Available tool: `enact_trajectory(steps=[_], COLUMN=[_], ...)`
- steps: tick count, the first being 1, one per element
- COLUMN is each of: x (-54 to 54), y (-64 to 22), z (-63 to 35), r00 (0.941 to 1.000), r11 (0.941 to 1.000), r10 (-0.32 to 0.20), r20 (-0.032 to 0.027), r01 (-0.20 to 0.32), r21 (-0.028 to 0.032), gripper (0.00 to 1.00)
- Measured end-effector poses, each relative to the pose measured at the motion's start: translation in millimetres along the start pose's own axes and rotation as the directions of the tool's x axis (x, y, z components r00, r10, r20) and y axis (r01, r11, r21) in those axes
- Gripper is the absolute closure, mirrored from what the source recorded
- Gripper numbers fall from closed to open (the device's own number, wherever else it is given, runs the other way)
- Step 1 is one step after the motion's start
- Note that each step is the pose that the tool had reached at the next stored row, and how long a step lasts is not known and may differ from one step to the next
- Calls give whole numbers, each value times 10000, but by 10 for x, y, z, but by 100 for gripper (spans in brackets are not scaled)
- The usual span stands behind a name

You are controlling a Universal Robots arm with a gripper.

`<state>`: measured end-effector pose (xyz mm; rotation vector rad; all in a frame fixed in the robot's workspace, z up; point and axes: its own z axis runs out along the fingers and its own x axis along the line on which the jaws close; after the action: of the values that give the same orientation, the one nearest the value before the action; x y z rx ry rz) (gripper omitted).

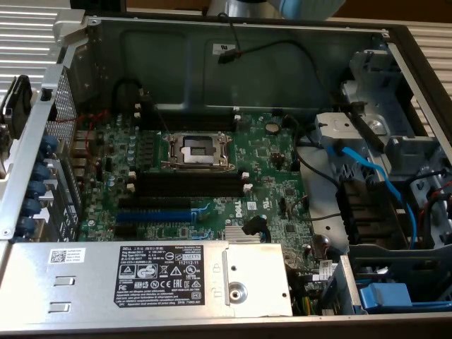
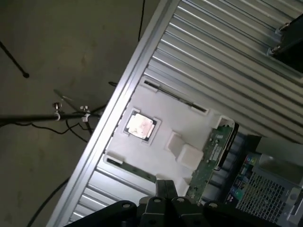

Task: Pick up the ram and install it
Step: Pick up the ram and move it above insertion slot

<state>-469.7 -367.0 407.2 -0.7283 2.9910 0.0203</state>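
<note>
While the gripper (image 2: 164, 183) hangs over the ridged metal table (image 2: 222, 61), its two dark fingers (image 2: 160, 189) are pressed together tip to tip, pinching nothing. Look at the wrist view: the ram (image 2: 211, 158), a long green stick with a pale label strip, lies along one edge of a white tray (image 2: 184, 118), on the side nearest the computer case (image 2: 270, 189). It sits near the fingertips but apart from them, untouched. A square processor chip (image 2: 139, 126) rests in its own recess elsewhere in that tray, well apart from the ram. Over in the exterior view the case stands open, with the green motherboard (image 1: 272, 152) flat inside, its processor socket (image 1: 196, 150) in the middle, the long black memory slots (image 1: 187, 185) just beside it and the blue expansion slot (image 1: 154, 214) a little nearer the power supply (image 1: 141, 275). Blue cables (image 1: 367, 169) curl through the drive bay on the exterior view's right.
</note>
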Motion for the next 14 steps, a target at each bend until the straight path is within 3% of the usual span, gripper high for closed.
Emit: enact_trajectory(steps=[4,7,11,14], x=[0,0,0,0], y=[0,0,0,0], z=[0,1,0,1], r00=[9973,9919,9802,9679], r11=[9973,9919,9802,9678], r10=[-729,-1269,-1978,-2512], r20=[3,8,15,26], r01=[729,1269,1978,2512], r21=[-47,-82,-128,-162], gripper=[90,90,90,90])
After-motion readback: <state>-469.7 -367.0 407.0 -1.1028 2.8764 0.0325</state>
